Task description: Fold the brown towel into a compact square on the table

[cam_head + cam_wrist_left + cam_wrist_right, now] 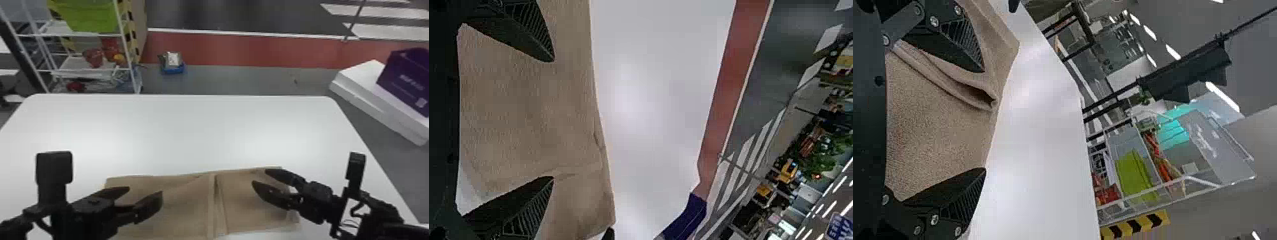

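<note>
Brown towel (185, 207) lies creased near its middle, desk (204, 127) directly beneath it | left claw (145, 191): spread apart, over the towel's left part | right claw (260, 177): spread apart, over the towel's right part

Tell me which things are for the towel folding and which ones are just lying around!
For the folding:
- brown towel
- white table
- left gripper
- right gripper

Just around:
- purple box
- white slab under it
- white rack
- bright green thing on the rack
</note>
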Robot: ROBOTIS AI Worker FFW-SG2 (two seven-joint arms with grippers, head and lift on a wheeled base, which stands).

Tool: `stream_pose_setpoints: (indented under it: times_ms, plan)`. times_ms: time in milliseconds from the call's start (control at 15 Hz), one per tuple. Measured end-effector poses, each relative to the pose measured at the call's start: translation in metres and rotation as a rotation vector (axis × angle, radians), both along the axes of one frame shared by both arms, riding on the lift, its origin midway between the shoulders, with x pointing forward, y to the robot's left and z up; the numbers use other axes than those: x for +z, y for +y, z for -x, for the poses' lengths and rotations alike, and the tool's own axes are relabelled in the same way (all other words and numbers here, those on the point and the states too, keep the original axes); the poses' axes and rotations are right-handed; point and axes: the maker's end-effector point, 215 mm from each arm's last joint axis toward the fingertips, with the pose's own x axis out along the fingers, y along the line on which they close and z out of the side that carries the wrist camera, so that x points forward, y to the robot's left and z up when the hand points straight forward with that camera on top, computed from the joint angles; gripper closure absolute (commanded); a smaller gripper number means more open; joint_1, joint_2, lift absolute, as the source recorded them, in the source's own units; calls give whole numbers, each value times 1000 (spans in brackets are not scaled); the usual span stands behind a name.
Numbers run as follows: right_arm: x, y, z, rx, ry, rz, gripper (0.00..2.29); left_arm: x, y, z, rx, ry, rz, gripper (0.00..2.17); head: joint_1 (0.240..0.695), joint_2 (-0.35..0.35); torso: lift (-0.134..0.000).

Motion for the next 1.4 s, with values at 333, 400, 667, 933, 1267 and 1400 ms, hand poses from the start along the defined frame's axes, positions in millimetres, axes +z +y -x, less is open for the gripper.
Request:
stream_pose_setpoints:
  times_ms: [333, 400, 667, 933, 1267, 1400]
  plan:
    - [-7, 26, 28, -13, 429, -74, 211, 0, 92, -7, 98, -111, -71, 46, 695, 146, -124]
    - [-3, 35, 39, -5, 501, -59, 211, 2, 102, -3, 105, -120, -72, 46, 695, 175, -124]
    - [43, 46, 12, -17, 434, 32, 218, -3, 113, 7, 107, -126, -52, 46, 695, 224, -124]
    - [53, 49, -9, -77, 372, 144, 343, -5, 111, 10, 98, -124, -40, 46, 695, 219, -124]
    - [20, 66, 11, -116, 399, 288, 343, -5, 107, 11, 87, -130, -23, 46, 695, 240, -124]
    - [4, 70, 22, -138, 428, 323, 343, -7, 106, 9, 83, -135, -13, 46, 695, 252, -124]
